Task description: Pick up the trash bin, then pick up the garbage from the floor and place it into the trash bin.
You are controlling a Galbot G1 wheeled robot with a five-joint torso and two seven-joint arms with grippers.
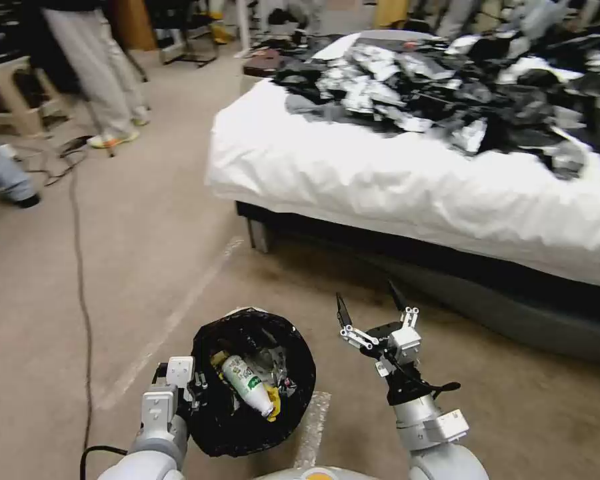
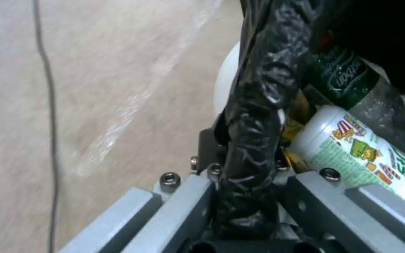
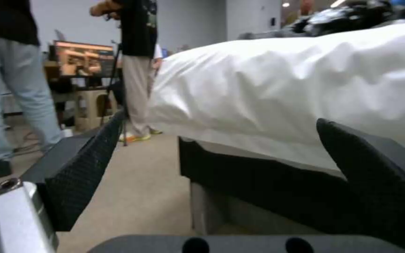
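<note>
Head view: left gripper [image 1: 195, 390] pinches trash bin [image 1: 210, 427] rim — right gripper [image 1: 372, 308] (jaws wide) empty.

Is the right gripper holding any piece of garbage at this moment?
No: the right gripper is open and empty in the air beside the trash bin.

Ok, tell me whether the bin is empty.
Not empty. The bin holds a white bottle and a yellow wrapper against the black liner. How full it is, cannot tell.
</note>
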